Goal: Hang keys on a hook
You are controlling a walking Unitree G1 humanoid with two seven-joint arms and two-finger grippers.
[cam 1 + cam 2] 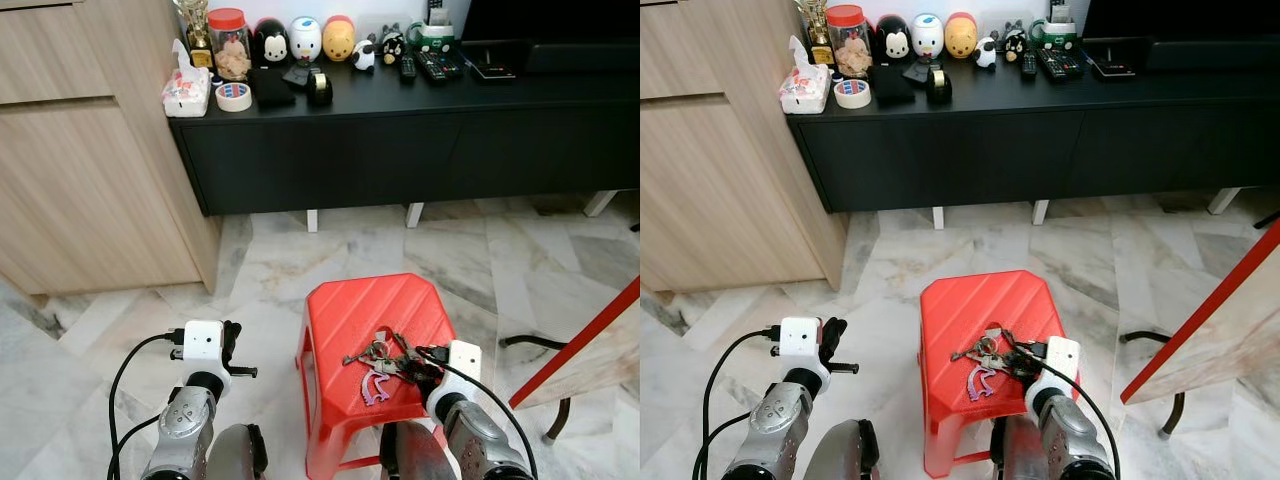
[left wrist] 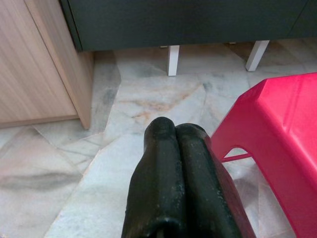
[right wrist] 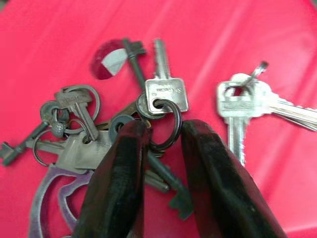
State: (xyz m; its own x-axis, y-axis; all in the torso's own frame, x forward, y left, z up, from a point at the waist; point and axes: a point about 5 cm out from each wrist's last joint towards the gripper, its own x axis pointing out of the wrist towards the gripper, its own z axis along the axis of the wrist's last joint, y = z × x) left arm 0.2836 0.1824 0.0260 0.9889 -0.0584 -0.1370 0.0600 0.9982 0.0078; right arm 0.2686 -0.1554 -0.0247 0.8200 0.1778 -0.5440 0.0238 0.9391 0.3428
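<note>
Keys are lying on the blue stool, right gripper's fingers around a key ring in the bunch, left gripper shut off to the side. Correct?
Not quite: the stool is red, not blue, as the left eye view shows. The rest holds: the keys lie on it, the right gripper has its fingers around a key ring in the bunch, and the left gripper is shut beside the stool.

- Keys [image 1: 378,362]: mixed bunch on linked rings, silver and dark metal, one purple carabiner-shaped piece; lying flat and splayed on the red stool [image 1: 350,310] top, toward its near right corner.

My matt black rubbery right gripper [image 3: 163,148] meets dull silvery metal keys [image 3: 163,94]. Glossy ribbed red plastic stool [image 1: 350,310]. Polished marble floor [image 1: 270,260].
</note>
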